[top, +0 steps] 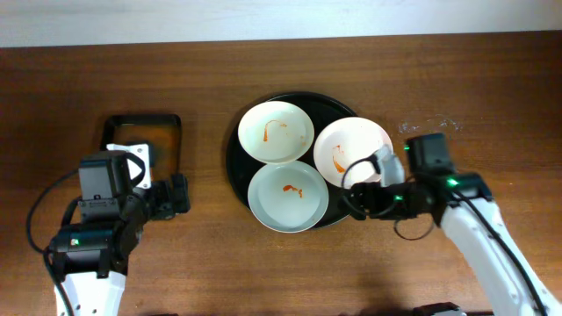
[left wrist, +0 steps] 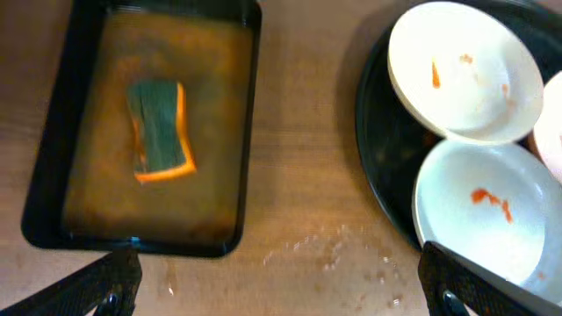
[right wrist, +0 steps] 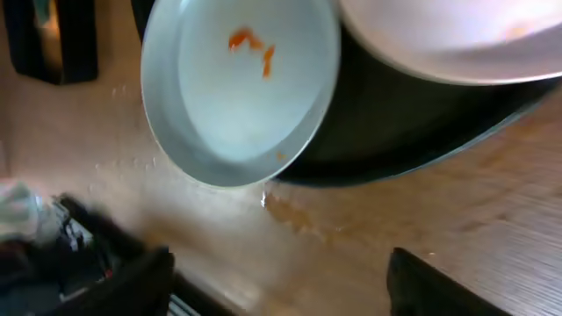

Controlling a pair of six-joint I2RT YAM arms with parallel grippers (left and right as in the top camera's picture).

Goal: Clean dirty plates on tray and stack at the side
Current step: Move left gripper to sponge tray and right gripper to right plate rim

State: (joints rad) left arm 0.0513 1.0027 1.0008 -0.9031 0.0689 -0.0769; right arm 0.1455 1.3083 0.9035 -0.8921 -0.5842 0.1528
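A round black tray [top: 235, 156] holds three white plates smeared with orange sauce: one at the back [top: 276, 132], one at the front [top: 288, 195] and one at the right [top: 351, 151]. My right gripper [top: 351, 204] is closing, still empty, at the tray's front right edge, beside the right plate. My left gripper [top: 182, 195] is open and empty over bare table, left of the tray. A green and orange sponge [left wrist: 160, 130] lies in a black basin [left wrist: 48, 149] of brownish water.
The basin [top: 176, 132] sits at the left, partly under my left arm. Water drops [top: 430, 125] lie on the wood right of the tray and before the basin [left wrist: 338, 250]. A small puddle [right wrist: 294, 215] lies by the tray's edge.
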